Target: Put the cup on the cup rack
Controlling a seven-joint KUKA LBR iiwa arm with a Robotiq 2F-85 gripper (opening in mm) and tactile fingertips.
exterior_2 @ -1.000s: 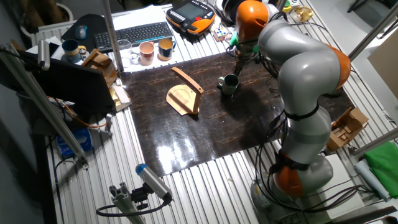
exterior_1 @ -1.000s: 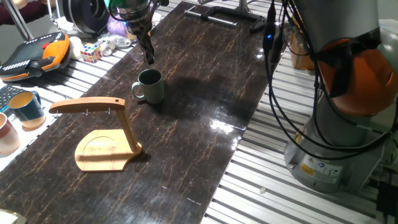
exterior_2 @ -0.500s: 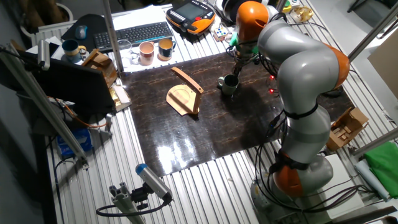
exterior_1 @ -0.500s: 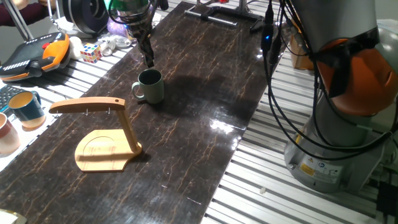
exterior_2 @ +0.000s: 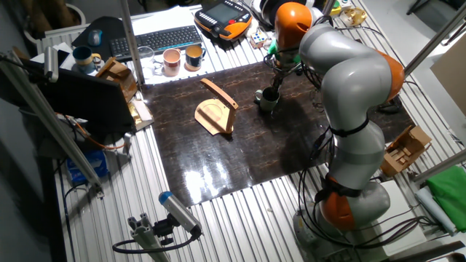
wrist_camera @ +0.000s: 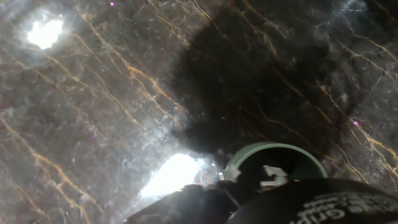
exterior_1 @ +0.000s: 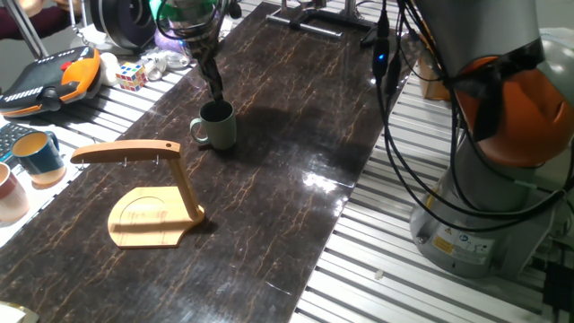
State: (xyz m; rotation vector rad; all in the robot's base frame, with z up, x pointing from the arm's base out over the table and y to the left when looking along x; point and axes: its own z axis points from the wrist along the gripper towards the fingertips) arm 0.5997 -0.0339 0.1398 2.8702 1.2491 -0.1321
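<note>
The sage-green cup stands upright on the dark marbled table, its handle towards the left; it also shows as the cup in the other fixed view. My gripper hangs just above the cup's far rim, fingers pointing down and slightly apart, holding nothing. In the hand view the cup's rim and dark inside lie at the bottom edge, between my two dark fingers. The wooden cup rack stands left of and nearer than the cup, its long arm bare.
A teal cup and a pinkish cup sit off the table's left edge. An orange teach pendant and a colour cube lie at the far left. The robot's base and cables stand to the right.
My gripper has dropped a little, now close over the cup's rim. Cup and rack have not moved.
</note>
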